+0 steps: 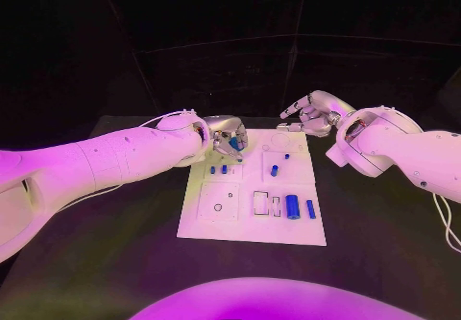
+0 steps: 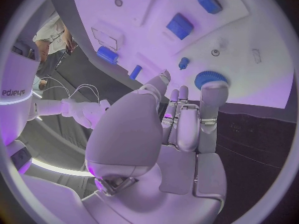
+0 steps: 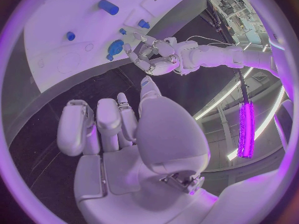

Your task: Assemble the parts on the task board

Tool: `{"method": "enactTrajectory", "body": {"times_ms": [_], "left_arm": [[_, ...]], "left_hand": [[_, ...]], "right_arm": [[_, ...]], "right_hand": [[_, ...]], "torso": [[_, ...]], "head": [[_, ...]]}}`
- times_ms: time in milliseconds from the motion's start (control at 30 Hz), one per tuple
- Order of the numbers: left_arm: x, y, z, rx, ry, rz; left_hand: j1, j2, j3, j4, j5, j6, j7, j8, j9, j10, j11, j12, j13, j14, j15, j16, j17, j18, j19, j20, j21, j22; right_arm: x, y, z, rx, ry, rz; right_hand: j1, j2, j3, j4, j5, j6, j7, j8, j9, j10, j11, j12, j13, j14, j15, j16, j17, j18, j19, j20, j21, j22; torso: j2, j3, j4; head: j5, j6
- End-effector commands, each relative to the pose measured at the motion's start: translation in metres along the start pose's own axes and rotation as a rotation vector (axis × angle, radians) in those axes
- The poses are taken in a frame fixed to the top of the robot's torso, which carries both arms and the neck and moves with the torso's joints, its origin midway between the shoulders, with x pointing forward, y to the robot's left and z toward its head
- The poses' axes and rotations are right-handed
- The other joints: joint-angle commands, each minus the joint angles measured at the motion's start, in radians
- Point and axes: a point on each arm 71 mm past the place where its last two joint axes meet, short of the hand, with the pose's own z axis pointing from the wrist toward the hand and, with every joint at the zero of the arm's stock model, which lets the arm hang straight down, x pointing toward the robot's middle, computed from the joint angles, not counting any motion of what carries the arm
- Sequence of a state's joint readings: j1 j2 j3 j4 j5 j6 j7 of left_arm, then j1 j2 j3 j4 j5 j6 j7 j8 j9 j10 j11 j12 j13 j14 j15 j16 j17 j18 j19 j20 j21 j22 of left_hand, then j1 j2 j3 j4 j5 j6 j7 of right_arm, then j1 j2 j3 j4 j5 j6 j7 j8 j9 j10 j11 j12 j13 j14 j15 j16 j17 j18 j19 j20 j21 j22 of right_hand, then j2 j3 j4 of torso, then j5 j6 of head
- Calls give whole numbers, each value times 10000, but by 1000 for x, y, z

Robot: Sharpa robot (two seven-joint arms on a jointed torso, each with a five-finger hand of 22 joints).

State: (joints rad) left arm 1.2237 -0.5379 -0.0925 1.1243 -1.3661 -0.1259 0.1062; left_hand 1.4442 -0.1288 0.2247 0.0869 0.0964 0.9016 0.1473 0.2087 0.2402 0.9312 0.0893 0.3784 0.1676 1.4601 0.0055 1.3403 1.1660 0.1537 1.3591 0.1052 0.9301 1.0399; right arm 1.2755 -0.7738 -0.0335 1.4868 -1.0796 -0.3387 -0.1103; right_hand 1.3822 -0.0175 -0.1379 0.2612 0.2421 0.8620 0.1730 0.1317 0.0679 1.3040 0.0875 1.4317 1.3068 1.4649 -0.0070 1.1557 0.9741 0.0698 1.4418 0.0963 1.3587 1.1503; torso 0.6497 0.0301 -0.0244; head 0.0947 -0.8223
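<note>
Black tabletop (image 1: 115, 267): carries the flat white rectangular task board (image 1: 240, 227), lying lengthwise away from the robot.

Near end of board: two blue cylindrical parts (image 1: 292, 205) lying side by side beside rectangular outlined recesses; a small ring-shaped socket to their left.

Middle of board: a short blue peg (image 1: 274, 171) standing in its square panel; two small blue pins (image 1: 218, 169) to the left.

Far left corner: left hand (image 1: 226, 135) over the board, fingers curled around a round blue knurled part (image 2: 211, 78), fingertip touching it. Judged step: seating or picking this part. The next move calls for a steady, aligned grip.

Far right corner: right hand (image 1: 309, 115) above the board edge, fingers apart, holding nothing. It stands clear of the left hand's work; nothing seems to obstruct.
</note>
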Motion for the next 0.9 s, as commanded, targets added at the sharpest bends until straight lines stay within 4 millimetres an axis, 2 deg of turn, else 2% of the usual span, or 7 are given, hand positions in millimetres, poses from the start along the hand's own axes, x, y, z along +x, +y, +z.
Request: {"method": "enactTrajectory", "body": {"times_ms": [33,433,900], "left_arm": [[3,3,2,-342,453,667],[11,3,8,-499,948,986],[14,1,14,-519,1033,1019]], "left_hand": [[-27,63,-76,6,-43,135,-4,-55,-55,131,0,-65,-65,76,-13,67,9,-218,115,-6,153,125],[35,176,-57,-65,-37,516,-97,-113,-240,527,-77,-236,-315,168,-86,139,-53,-297,335,-71,594,493],[133,292,97,-146,-27,808,-125,-183,-387,918,-113,-423,-513,207,-119,166,-131,-341,426,-110,794,678]], "right_arm": [[0,2,1,-122,-15,21],[0,3,0,-137,-8,28],[1,4,1,-153,8,32]], "right_hand": [[-4,101,-63,0,59,48,-1,60,8,-71,-22,-57,-7,156,20,33,-11,100,-76,13,-31,2],[-4,101,-63,0,59,48,-1,60,8,-71,-22,-57,-7,156,20,33,-11,100,-76,13,-31,2],[-4,101,-63,0,59,48,-1,60,8,-71,-22,-57,-7,156,20,33,-11,100,-76,13,-31,2]], "torso": [[-5,5,4],[24,1,1],[21,4,5]], "head": [[-25,8],[-44,32],[-52,0]]}}
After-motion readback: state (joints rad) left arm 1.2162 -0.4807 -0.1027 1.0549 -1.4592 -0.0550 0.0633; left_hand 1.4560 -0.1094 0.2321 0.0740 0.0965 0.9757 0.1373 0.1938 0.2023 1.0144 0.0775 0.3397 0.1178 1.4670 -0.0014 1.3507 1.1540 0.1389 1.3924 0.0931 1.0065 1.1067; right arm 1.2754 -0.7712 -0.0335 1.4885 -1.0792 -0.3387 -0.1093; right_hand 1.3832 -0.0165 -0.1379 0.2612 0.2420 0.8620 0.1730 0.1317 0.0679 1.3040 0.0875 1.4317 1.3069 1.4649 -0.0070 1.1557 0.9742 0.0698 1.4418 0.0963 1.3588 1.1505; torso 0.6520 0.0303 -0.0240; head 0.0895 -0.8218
